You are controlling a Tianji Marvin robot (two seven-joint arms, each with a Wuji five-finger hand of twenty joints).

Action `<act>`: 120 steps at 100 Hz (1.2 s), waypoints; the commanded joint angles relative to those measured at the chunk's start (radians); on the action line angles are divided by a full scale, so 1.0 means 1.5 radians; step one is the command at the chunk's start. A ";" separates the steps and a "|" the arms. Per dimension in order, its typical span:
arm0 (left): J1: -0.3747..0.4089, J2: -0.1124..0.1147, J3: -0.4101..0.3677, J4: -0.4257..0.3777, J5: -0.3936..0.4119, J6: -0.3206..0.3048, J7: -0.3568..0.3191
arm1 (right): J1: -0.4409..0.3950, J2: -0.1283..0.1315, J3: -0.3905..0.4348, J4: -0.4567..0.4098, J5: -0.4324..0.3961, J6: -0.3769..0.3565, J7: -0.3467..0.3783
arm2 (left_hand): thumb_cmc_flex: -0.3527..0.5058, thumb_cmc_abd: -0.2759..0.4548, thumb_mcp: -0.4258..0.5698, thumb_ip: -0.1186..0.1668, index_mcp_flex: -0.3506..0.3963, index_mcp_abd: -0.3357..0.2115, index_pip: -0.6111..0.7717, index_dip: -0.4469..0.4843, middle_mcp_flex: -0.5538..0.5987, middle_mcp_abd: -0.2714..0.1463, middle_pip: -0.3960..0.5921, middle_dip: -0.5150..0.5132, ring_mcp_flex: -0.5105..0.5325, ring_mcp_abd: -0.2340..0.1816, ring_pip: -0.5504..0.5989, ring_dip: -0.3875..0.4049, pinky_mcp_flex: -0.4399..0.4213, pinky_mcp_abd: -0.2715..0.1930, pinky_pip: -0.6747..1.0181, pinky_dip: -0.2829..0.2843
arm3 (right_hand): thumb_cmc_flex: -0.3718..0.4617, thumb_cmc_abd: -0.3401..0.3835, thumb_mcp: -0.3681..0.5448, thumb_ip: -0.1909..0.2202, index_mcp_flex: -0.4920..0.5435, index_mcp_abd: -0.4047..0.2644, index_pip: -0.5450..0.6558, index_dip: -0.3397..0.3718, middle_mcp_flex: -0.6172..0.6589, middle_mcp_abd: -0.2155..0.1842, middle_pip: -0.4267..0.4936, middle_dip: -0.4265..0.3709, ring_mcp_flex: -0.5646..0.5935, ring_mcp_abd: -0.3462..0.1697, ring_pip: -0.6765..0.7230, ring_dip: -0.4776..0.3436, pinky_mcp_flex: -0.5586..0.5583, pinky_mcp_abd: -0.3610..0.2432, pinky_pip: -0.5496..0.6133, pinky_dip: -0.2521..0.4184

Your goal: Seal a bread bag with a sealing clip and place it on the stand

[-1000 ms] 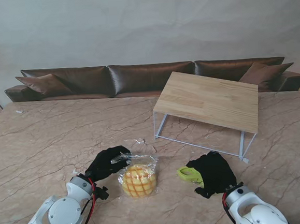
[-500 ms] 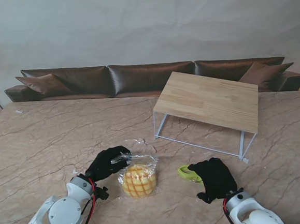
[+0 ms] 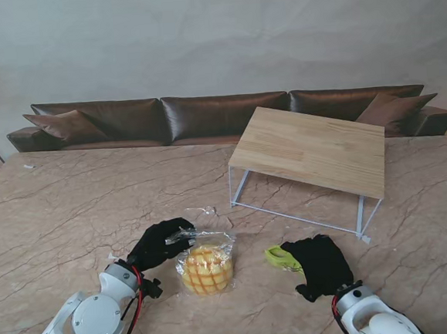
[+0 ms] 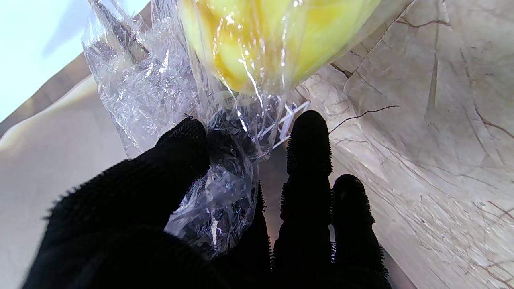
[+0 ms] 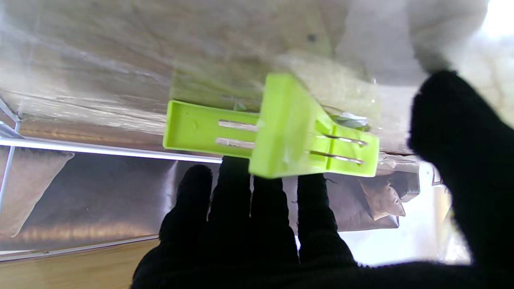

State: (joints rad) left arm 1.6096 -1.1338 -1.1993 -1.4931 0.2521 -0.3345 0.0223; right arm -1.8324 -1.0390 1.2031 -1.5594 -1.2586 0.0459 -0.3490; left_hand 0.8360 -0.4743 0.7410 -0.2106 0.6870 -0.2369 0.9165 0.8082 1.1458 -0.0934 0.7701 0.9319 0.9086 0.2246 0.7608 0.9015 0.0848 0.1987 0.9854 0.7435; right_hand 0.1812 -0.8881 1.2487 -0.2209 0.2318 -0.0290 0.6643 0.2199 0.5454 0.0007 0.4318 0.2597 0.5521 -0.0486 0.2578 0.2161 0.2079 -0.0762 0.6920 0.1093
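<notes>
Marble tabletop (image 3: 71, 202): right robot hand (image 3: 318, 264), fingers spread, reaches left toward the green sealing clip (image 3: 281, 258) lying crosswise; left robot hand (image 3: 158, 244) pinches the bread bag (image 3: 206, 266).

Left arm comes in from the lower left of the frame, white forearm angled up and inward. Left robot hand (image 3: 158, 244) is low with thumb and fingers (image 4: 307, 144) pinched closed on clear plastic film (image 4: 217, 192). Right arm enters at the lower right, only the wrist showing. Right robot hand (image 3: 319, 263) is palm-down, four fingers (image 5: 237, 200) extended together, thumb spread wide, gripping nothing.
</notes>
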 commanded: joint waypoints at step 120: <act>0.003 -0.003 0.001 0.014 -0.003 -0.018 0.001 | 0.097 -0.014 -0.061 0.052 0.102 0.068 0.090 | 0.026 0.038 0.000 0.003 0.020 -0.066 0.049 0.035 0.009 -0.063 -0.007 0.024 0.000 -0.010 -0.015 0.002 -0.013 0.006 -0.013 0.004 | 0.175 -0.030 0.027 -0.093 0.371 -0.166 0.150 -0.034 0.325 -0.090 0.363 0.366 0.322 0.035 0.345 0.400 0.172 0.163 0.286 0.285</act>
State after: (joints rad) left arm 1.6072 -1.1341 -1.1989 -1.4765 0.2484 -0.3577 0.0236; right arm -1.6781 -1.0593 1.1238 -1.5047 -1.1095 0.1428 -0.2336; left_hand 0.8360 -0.4742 0.7409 -0.2106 0.6870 -0.2380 0.9165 0.8082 1.1459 -0.0936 0.7606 0.9409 0.9082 0.2246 0.7471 0.9014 0.0773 0.2015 0.9721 0.7436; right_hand 0.4477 -0.9378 1.2787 -0.3474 0.7147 -0.1380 0.7482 0.2431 0.8984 -0.0563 0.7689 0.6850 0.9099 -0.0465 0.5852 0.7563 0.4843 0.1550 1.0976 0.5070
